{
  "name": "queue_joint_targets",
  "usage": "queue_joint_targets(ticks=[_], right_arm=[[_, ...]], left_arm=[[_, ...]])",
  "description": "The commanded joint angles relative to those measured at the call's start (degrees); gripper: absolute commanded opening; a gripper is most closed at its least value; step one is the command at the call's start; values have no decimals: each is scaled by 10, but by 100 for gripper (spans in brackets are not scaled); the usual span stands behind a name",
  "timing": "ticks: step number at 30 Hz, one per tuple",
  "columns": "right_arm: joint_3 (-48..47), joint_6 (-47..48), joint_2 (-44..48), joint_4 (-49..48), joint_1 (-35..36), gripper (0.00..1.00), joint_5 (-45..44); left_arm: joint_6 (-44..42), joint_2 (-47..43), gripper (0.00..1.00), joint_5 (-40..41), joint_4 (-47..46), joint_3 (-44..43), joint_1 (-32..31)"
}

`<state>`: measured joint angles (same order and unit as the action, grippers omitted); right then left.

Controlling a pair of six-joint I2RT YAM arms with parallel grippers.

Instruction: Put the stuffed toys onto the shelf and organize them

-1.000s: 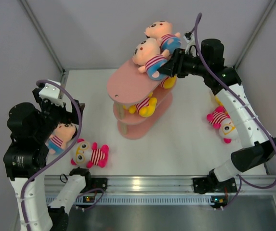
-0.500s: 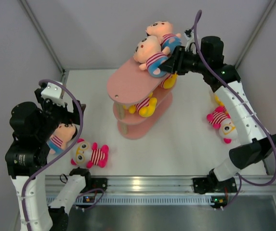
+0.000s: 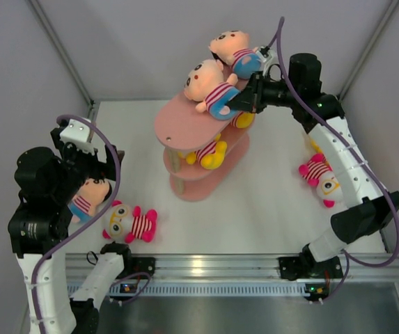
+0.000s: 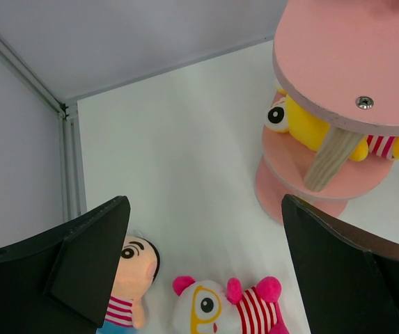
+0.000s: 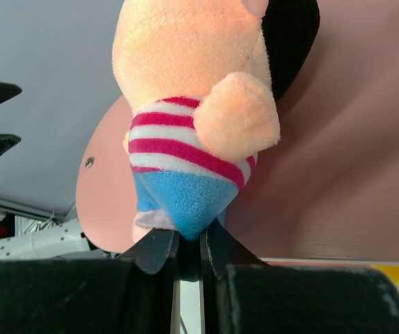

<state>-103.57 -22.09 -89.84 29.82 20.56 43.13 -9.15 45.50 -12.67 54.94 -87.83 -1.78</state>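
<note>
1. The striped doll (image 3: 212,87) is lying over the far end of the shelf (image 3: 178,124), on its top tier. Its head is pointing toward the left edge of the board and its blue bottom is pointing back at the arm.
2. The right gripper (image 5: 191,245) is pinching that blue bottom, jaws almost together on the fabric. The doll's long axis is running straight out from the fingertips across the pink board.
3. Is it resting on the board or hanging just above it? I can't tell from here, and I'd say the release is hinging on exactly that.
4. A second doll (image 3: 232,52) is sitting just behind it on the same tier, so there's little room on that side. A yellow toy (image 3: 209,152) is peeking out from the tier below.
5. Down at the near left, the left gripper (image 4: 205,202) is hanging wide open and holding nothing above the counter (image 4: 185,139). A third doll (image 4: 133,278) and a pink toy (image 4: 220,309) are lying right under it, so this arm is the nearer one for those.
6. Another pink toy (image 3: 321,179) is waiting on the counter beside the right arm.
</note>
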Motion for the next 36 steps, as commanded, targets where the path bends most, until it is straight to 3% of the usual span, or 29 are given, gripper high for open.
queue_joint_targets(ticks=[1, 6, 9, 15, 19, 24, 28, 34, 36], right_arm=[[-5, 23, 12, -8, 11, 0, 69], [-17, 35, -4, 13, 12, 0, 70], [-16, 41, -5, 26, 12, 22, 41], [-13, 56, 19, 53, 11, 55, -26], [-17, 59, 38, 77, 12, 66, -96], [-23, 63, 71, 105, 11, 76, -193], [-24, 71, 92, 106, 12, 81, -207], [-26, 76, 100, 115, 11, 81, -202], [-2, 71, 117, 104, 12, 76, -194]], left_arm=[[-3, 1, 96, -11, -10, -1, 0], [-4, -2, 96, -10, -10, -1, 0], [-4, -2, 96, -10, -10, 0, 0], [-8, -6, 96, -10, -9, 5, 0], [-10, -8, 96, -10, -10, 9, 0], [-11, -10, 97, -10, -10, 12, 0], [-10, -10, 97, -16, -10, 12, 0], [-12, -11, 97, -16, -10, 13, 0], [-16, -10, 97, -11, -9, 18, 0]])
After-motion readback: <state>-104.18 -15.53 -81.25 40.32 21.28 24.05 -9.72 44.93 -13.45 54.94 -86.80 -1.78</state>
